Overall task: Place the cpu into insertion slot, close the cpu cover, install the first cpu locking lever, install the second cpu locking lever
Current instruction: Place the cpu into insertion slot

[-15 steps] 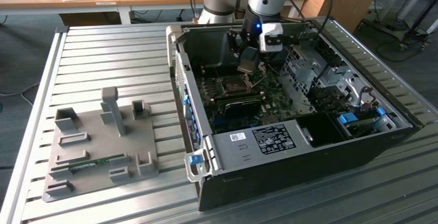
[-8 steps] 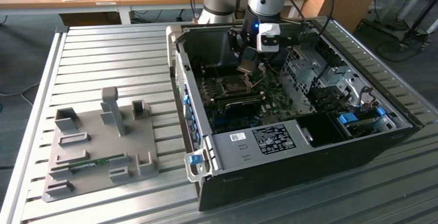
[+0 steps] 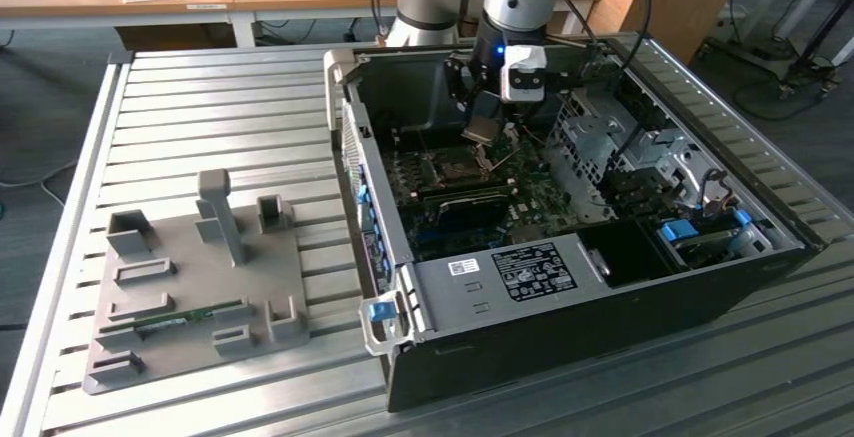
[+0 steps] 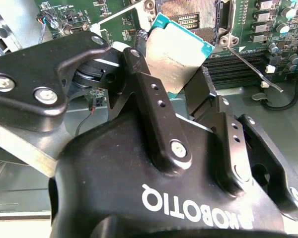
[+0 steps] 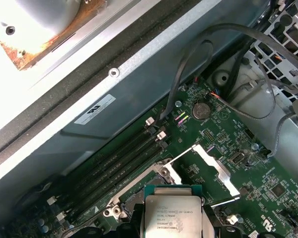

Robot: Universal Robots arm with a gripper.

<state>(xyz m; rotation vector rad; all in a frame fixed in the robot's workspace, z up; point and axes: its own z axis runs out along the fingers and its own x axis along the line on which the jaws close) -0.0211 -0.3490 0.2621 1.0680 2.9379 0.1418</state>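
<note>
The end effector (image 3: 483, 117) (image 4: 171, 67) hung inside the open computer case (image 3: 534, 342), its two black fingers (image 4: 154, 106) pressed against opposite edges of the cpu (image 3: 481, 128) (image 4: 178, 49) (image 5: 174, 215). The chip was pinched between them with its silvery top face showing in both wrist views and a green rim visible around the metal.

In the exterior view the cpu was held tilted, up in the air above the motherboard (image 3: 461, 207) and not seated in anything. The insertion slot (image 3: 447, 169) (image 4: 188, 10) lay bare below it, close to the chip but apart from it.

In the first wrist view the cpu cover (image 5: 216, 166) showed as a thin bright metal frame swung up and away from the slot, so it stood open. A thin metal lever (image 4: 253, 64) ran off beside the slot in the second wrist view, unlatched and angled away from the socket corner.

Long dark memory slots (image 5: 119, 158) ran alongside the socket, and a round coin cell (image 5: 201, 110) sat on the board near a bundle of black cables (image 5: 188, 69).

The case rested on a slatted metal surface (image 3: 200, 107). On the exterior view's left, well apart from the case, a grey fixture plate (image 3: 200, 292) lay on the same surface with a narrow green board (image 3: 174, 319) lying in it.
</note>
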